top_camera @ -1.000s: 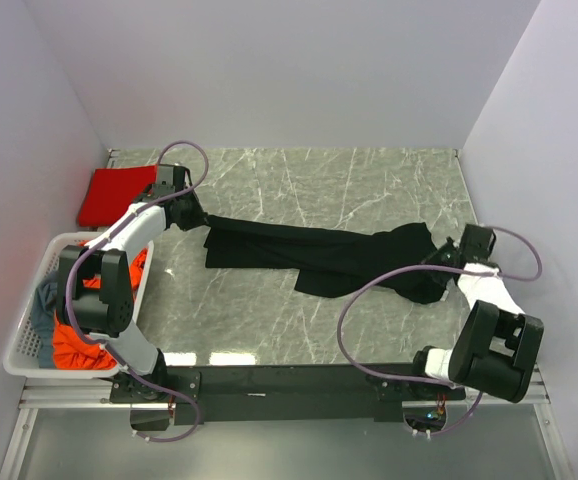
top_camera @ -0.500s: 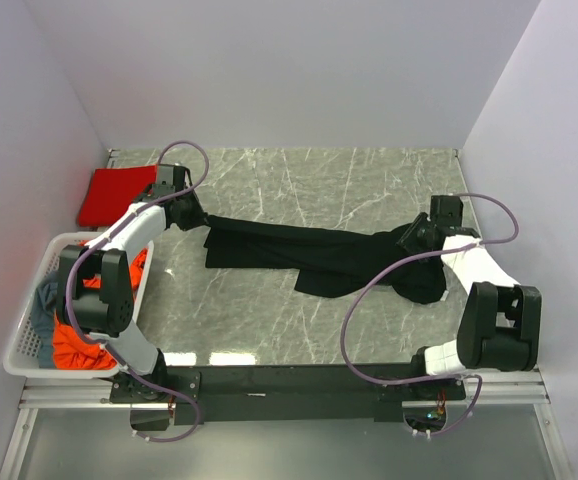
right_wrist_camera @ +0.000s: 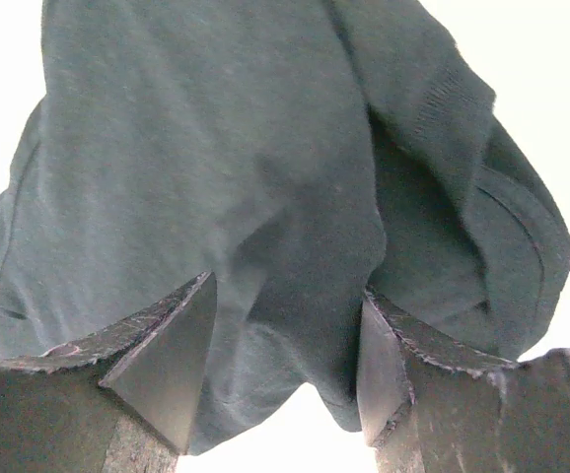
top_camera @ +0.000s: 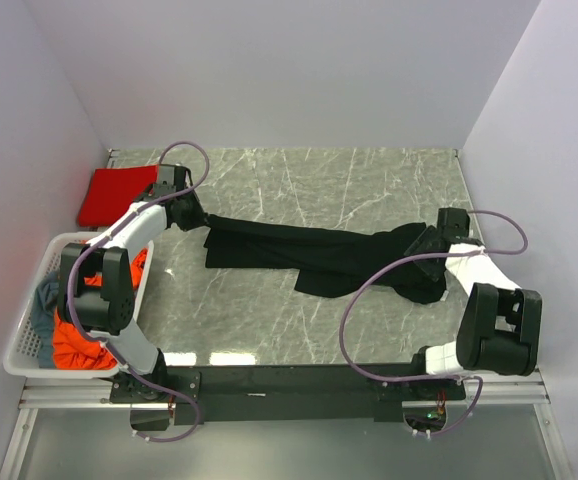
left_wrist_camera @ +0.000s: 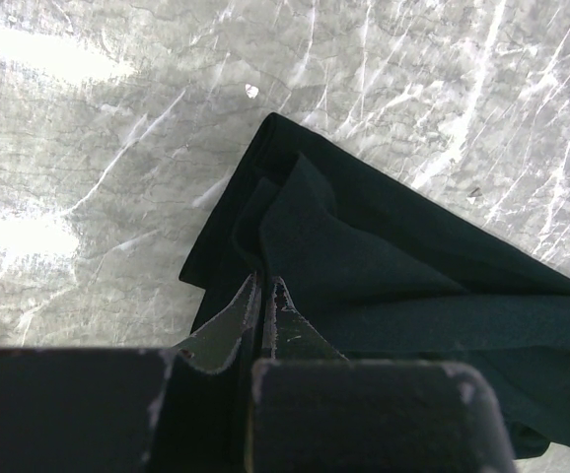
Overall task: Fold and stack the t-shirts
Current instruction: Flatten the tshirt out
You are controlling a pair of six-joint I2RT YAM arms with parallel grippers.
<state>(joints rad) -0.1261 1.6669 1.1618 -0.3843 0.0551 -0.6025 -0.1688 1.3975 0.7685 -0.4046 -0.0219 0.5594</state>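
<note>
Marble table (top_camera: pixel 349 180), black t-shirt (top_camera: pixel 309 250), right fingers (right_wrist_camera: pixel 162 360) newly parted (left fingers (left_wrist_camera: pixel 228 330) pinching)

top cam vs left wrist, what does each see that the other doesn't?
Top only: red shirt, basket, right claw at the right end of the black shirt. Both: left claw shut on a fold at that shirt's corner, and the black shirt on the marble table.
</note>
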